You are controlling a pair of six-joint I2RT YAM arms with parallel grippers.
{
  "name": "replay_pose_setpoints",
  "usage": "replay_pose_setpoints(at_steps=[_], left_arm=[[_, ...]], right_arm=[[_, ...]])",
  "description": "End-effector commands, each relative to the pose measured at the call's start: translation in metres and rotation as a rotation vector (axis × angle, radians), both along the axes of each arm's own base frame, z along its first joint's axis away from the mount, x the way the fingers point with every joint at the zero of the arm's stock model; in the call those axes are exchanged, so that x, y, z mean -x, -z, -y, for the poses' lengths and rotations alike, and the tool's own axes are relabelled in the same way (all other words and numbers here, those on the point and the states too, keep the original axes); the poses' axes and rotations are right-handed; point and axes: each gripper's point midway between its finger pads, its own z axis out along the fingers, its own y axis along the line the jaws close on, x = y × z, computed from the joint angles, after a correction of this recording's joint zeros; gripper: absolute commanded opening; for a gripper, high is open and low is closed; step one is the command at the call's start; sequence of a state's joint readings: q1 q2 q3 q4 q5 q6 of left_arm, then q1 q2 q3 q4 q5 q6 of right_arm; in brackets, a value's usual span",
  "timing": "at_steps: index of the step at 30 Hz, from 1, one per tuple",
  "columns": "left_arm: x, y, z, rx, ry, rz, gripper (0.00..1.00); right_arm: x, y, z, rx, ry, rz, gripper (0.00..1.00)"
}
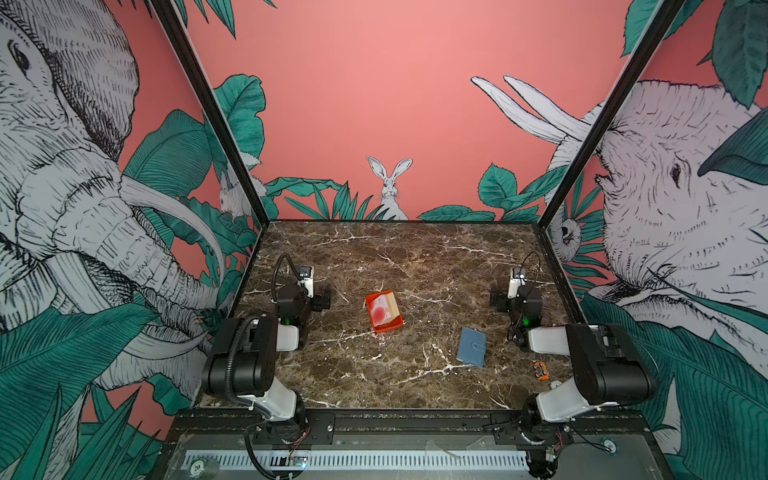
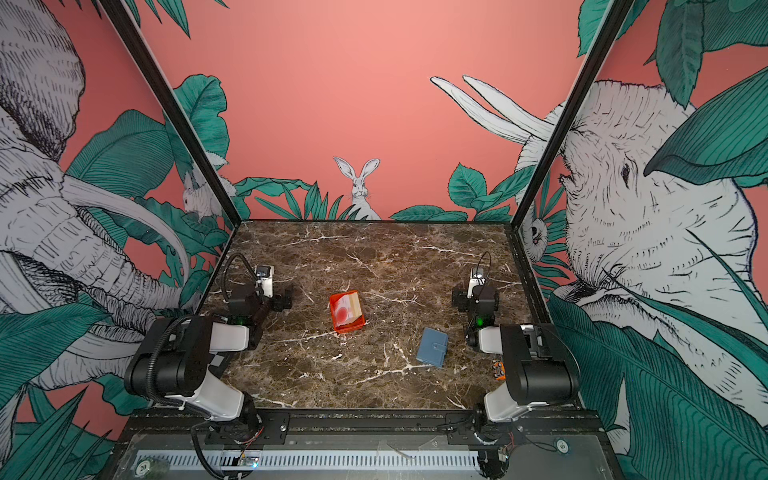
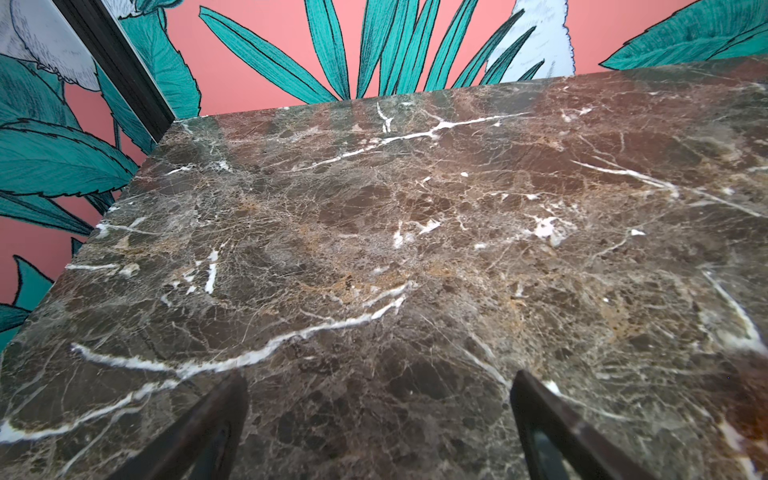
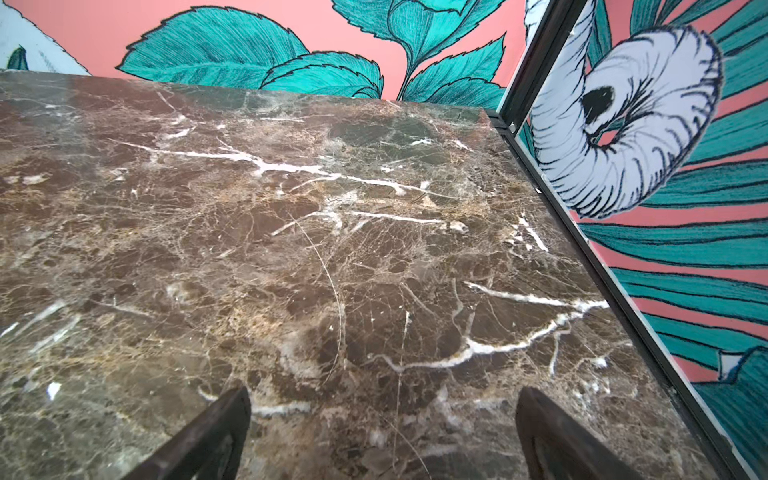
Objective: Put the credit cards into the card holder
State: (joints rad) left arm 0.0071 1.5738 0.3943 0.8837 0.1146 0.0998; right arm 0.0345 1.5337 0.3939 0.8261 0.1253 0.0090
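Two arms stood at either side of the marble table [image 1: 374,257], with the left gripper [image 3: 378,386] and right gripper [image 4: 382,399] both spread wide, empty, and facing bare stone. The orange tray [image 1: 394,329] sat mid-table, somewhat nearer the left arm. The card holder [image 1: 471,347] lay closed and flat close to the right arm, its long axis running roughly front to back. The credit cards [image 1: 380,311] rested inside the tray, so the left arm seemed the likelier to fetch them.
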Motion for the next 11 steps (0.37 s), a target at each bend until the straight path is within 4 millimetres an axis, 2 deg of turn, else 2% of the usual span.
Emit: replay_pose_setpoints(at_steps=[1, 11], left_arm=[[-0.0039, -0.0129, 0.0024, -0.014, 0.014, 0.038, 0.99], [-0.0037, -0.0127, 0.0025, -0.014, 0.014, 0.037, 0.99]], right_arm=[[-0.0051, -0.0090, -0.0034, 0.006, -0.029, 0.024, 0.98], [-0.0055, -0.0087, -0.0036, 0.006, -0.031, 0.022, 0.98]])
